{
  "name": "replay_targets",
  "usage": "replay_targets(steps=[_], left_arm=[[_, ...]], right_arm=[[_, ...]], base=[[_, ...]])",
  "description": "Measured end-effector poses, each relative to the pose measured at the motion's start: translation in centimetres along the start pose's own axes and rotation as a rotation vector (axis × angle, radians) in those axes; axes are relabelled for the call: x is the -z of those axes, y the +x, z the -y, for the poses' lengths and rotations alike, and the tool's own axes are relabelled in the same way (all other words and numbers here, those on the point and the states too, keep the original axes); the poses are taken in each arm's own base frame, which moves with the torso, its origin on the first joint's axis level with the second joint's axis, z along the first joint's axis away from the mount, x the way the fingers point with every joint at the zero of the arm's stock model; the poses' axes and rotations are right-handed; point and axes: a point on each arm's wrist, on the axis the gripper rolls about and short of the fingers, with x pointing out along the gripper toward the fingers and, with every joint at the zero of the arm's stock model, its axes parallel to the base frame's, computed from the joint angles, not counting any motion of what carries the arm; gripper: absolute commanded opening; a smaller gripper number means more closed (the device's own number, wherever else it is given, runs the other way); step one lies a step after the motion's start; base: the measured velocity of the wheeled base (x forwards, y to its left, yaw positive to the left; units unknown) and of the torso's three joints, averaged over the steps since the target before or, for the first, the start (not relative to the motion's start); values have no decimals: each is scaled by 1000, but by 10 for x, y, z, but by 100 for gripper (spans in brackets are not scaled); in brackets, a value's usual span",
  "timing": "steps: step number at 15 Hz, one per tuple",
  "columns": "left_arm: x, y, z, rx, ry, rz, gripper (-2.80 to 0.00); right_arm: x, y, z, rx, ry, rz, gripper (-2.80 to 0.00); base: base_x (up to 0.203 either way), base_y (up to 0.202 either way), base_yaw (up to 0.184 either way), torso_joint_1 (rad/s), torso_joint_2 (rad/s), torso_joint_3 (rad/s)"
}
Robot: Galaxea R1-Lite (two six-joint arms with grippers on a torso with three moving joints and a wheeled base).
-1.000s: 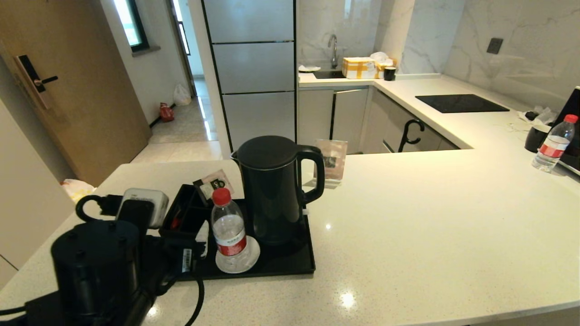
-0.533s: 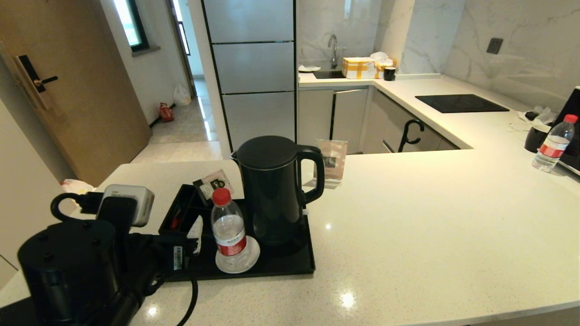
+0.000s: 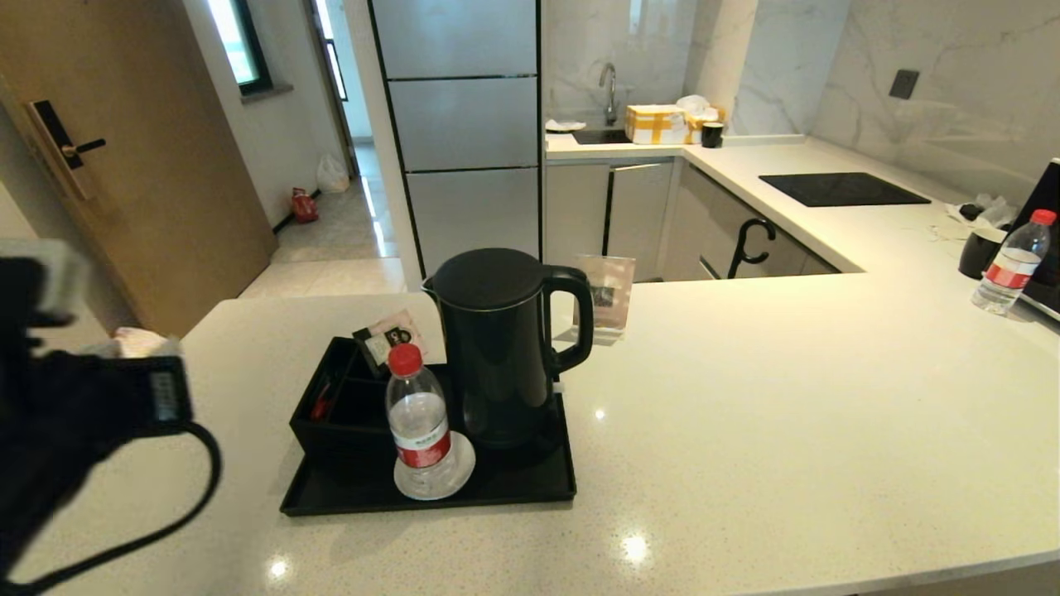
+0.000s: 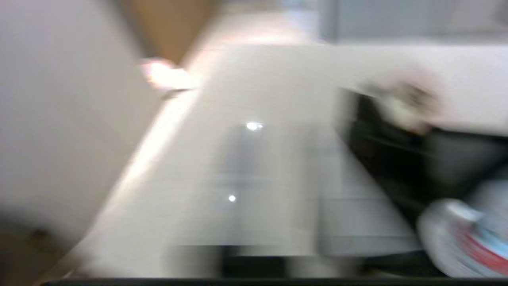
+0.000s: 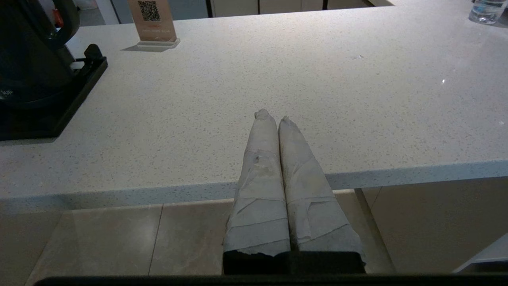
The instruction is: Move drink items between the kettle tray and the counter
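Observation:
The black kettle tray (image 3: 431, 502) lies on the pale counter (image 3: 745, 414), left of centre. The tall black kettle (image 3: 497, 348) stands upright on the tray. In front of it a clear water bottle with a red cap (image 3: 418, 422) stands on the white disc (image 3: 458, 473), with the divided box (image 3: 331, 406) behind it to the left. My left arm (image 3: 74, 406) hangs at the far left edge, well clear of the tray. Its wrist view shows the bottle (image 4: 468, 238) off to one side. My right gripper (image 5: 276, 118) is shut and empty at the counter's front edge, right of the kettle (image 5: 27, 59).
A second red-capped bottle (image 3: 1012, 263) and a small black mug (image 3: 981, 251) stand at the far right. A QR sign stand (image 3: 606, 294) is behind the kettle. The black hob (image 3: 840, 189) lies further back, and a sachet (image 3: 393, 335) sits behind the tray.
My left arm has swung left and upward, away from the tray's left side, uncovering the tray's front left corner. Bottle and kettle have not moved.

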Motion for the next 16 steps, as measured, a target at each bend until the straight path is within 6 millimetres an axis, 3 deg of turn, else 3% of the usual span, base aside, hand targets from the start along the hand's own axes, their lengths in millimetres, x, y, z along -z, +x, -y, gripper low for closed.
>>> replay_targets(steps=[3, 4, 6, 9, 11, 12, 14, 16], left_arm=[[-31, -36, -55, -76, -84, -2, -280], [-41, -57, -71, -53, -148, -5, -280], [-39, -109, -102, -2, -242, -73, -280], [-5, -200, -134, 89, -315, -161, -280], [33, -257, -147, 152, -305, -187, -280], [53, -276, -152, 167, -295, -200, -280], [93, -297, -157, 187, -265, -218, -280], [121, -298, -154, 201, -240, -206, -280]], right_arm=[[0, 0, 0, -1, 1, 0, -280], [0, 0, 0, 0, 1, 0, -280], [0, 0, 0, -1, 1, 0, -280], [0, 0, 0, -1, 1, 0, -280], [0, 0, 0, -1, 1, 0, -280], [0, 0, 0, -1, 2, 0, -280], [0, 0, 0, -2, 2, 0, -280], [0, 0, 0, -1, 1, 0, -280]], base=[[0, 0, 0, 0, 0, 0], [0, 0, 0, 0, 0, 0], [0, 0, 0, 0, 0, 0], [0, 0, 0, 0, 0, 0], [0, 0, 0, 0, 0, 0], [0, 0, 0, 0, 0, 0], [0, 0, 0, 0, 0, 0], [0, 0, 0, 0, 0, 0]])
